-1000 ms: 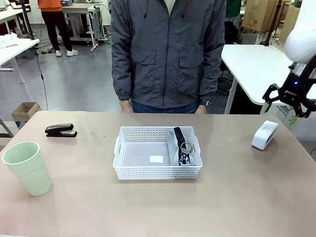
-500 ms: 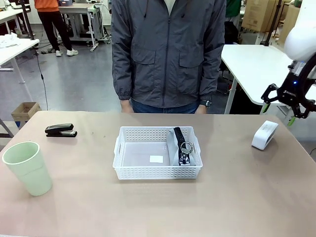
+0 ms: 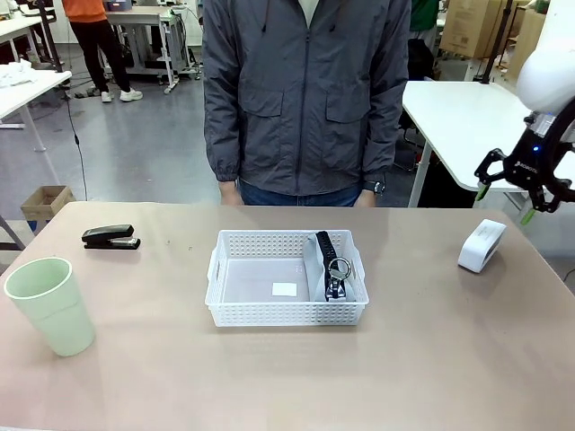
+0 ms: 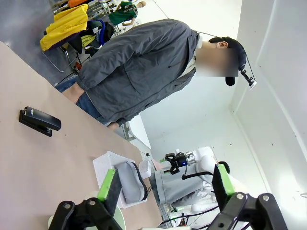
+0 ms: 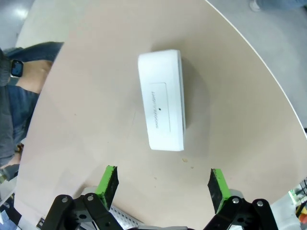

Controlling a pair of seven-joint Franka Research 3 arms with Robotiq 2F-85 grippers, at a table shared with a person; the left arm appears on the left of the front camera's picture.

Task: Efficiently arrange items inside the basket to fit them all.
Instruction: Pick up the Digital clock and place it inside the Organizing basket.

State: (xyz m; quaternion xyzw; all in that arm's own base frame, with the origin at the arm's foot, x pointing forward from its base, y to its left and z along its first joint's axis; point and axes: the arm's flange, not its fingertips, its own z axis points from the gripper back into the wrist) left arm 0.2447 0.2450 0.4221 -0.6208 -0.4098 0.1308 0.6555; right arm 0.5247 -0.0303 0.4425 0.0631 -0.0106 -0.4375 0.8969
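Though tan, table [image 3: 422, 359] near workbench [image 3: 458, 121]

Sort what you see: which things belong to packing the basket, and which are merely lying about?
Job: basket, grey zip pouch already inside, white block, black stapler, green cup.
Lying about: cardboard box on the floor, white side table.
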